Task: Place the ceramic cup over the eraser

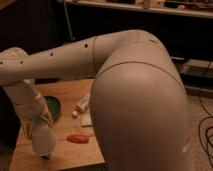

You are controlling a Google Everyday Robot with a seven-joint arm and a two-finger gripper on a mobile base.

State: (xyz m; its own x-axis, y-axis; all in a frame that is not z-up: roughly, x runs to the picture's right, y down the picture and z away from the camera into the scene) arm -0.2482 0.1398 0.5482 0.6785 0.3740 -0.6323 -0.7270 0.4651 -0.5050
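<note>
Cup in hand, covering step pending.
My pincer (pixel 39 129) grips the cup (pixel 44 143) just below it; eraser unclear, so I'd confirm it underneath, then lower.

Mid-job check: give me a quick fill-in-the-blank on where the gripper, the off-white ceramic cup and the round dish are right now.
1. In the camera view, the gripper is high over the ___ end of the wooden table.
2. The off-white tapered ceramic cup is directly ___ the gripper.
3. The round dish just behind the cup is ___ in colour.

Missing words: left; below; green.
</note>
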